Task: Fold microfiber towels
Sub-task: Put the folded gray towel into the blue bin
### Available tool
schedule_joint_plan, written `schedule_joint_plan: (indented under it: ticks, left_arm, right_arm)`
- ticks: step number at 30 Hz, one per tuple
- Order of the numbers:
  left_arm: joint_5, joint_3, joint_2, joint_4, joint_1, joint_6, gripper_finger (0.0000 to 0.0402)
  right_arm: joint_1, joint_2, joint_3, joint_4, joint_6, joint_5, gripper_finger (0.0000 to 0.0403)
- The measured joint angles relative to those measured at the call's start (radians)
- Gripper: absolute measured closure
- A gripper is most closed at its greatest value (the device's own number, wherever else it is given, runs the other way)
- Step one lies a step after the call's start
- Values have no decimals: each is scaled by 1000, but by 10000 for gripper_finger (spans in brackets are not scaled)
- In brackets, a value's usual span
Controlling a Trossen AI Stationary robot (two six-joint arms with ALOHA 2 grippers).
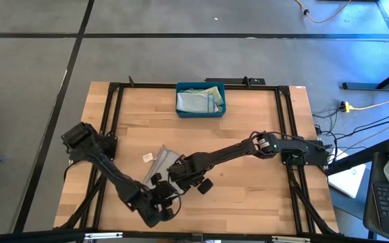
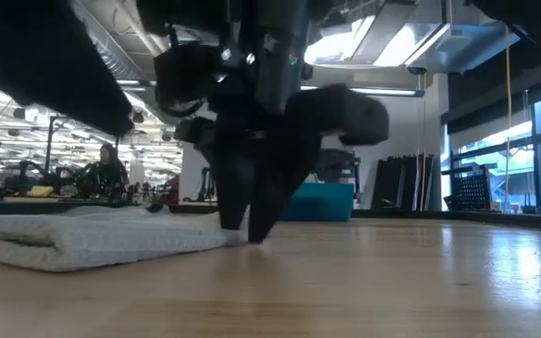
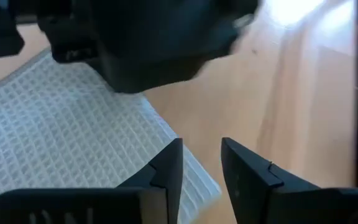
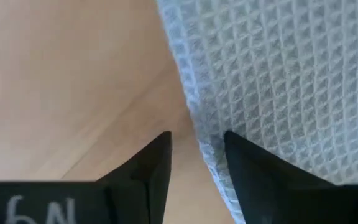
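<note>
Low view: a folded pale waffle-weave microfiber towel (image 2: 92, 239) lies on the wooden desk (image 2: 393, 282). A dark two-finger gripper (image 2: 242, 230), tips slightly apart, touches down at its edge. A teal plastic bin (image 2: 322, 202) stands behind.

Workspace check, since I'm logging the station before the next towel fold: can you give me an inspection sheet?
Surface: wooden table on a black frame, bare wood over most of it.
Job's things: pale folded towel lying flat near the front; more towels in the blue bin at the back edge.
Clutter: nothing seen.
Grippers: left gripper open, empty, at the towel's edge; right gripper open, at the towel's edge, not gripping.
Cables: yellow cable on the floor, right of the table.
Surroundings: grey floor; person seated far behind.
</note>
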Motion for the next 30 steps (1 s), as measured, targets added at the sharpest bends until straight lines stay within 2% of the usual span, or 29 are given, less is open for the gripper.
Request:
schedule_joint_plan:
  ticks: [5, 10, 17, 20, 26, 30]
  left_arm:
    - [-17, -1, 88, 57, 38, -11, 300]
    - [45, -1, 140, 42, 40, -82, 300]
    - [111, 4, 186, 47, -13, -180, 300]
    - [161, 6, 169, -52, -59, -251, 300]
    - [280, -4, 68, -388, -158, -428, 307]
    - [250, -4, 15, -444, -192, -468, 309]
  right_arm:
    - [1, -60, 3, 35, -48, -13, 249]
    - [-1, -84, 4, 6, -46, -25, 249]
    - [-14, -88, -30, -17, -48, -23, 249]
    - [-17, -88, -32, -19, -44, -20, 249]
    - [29, -89, -32, 9, -50, -69, 249]
    - [71, -89, -32, 118, -57, -61, 249]
